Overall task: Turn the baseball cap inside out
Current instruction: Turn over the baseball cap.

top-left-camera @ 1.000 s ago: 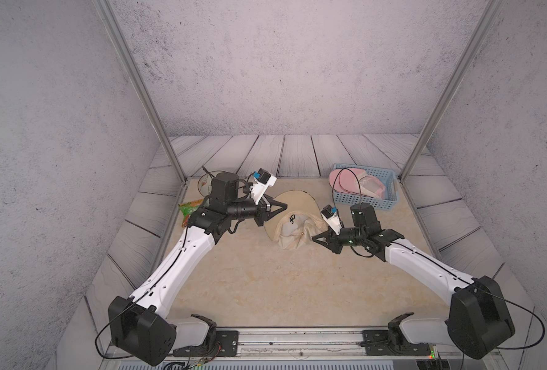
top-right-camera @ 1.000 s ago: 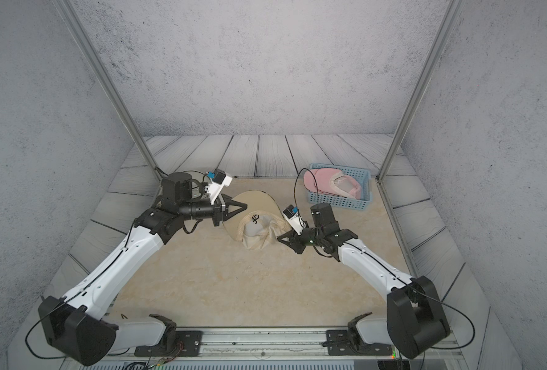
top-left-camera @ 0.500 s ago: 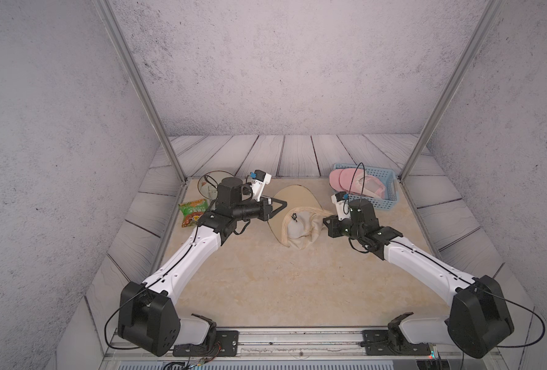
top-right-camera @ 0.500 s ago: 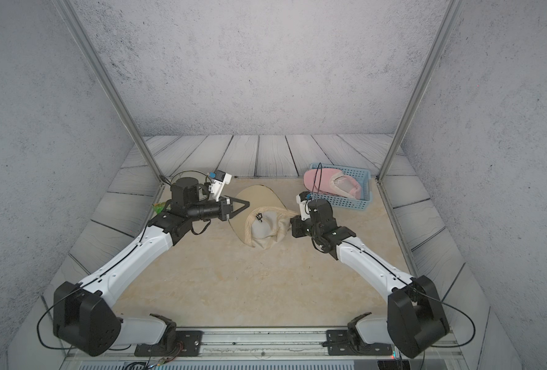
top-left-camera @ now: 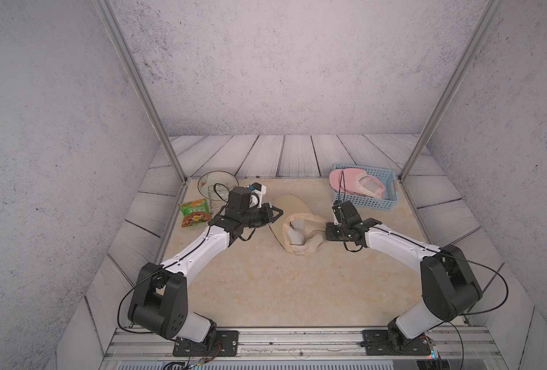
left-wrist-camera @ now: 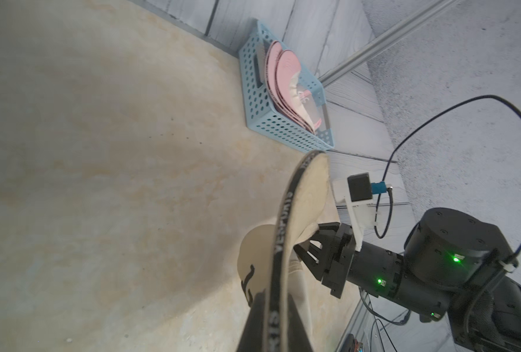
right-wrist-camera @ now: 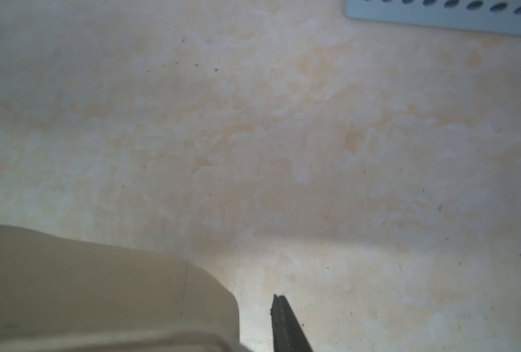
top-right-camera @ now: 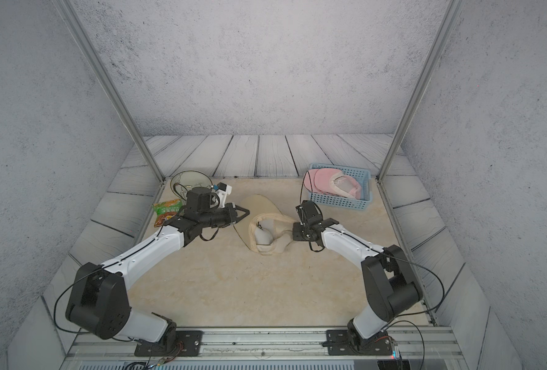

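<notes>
Watching from beside the rig, I see the beige baseball cap (top-left-camera: 299, 229) near the middle of the bench (top-left-camera: 265, 282), tipped on its side with its opening facing up and the pale lining showing. The left tool (top-left-camera: 275, 213) is clamped tight on the edge of the brim (top-left-camera: 289, 203), holding it up on edge. The right tool (left-wrist-camera: 309, 247) sits at the opposite side of the crown (top-left-camera: 309, 245), its jaws part way open. In the right wrist view one finger (right-wrist-camera: 283, 323) stands clear of the cloth, so the tool seems to straddle the rim without pinching it. The dark emblem (left-wrist-camera: 248, 280) on the crown's outer face, seen from the left wrist, suggests the crown is not yet turned. To do this step well, I reckon the left should anchor the brim firmly while the right goes in through the opening and presses the crown's centre out past the sweatband. It should go slowly, so the cap neither pivots nor slips from the clamp. The blue basket (top-left-camera: 365, 201) just behind the right arm wants a wide berth.
</notes>
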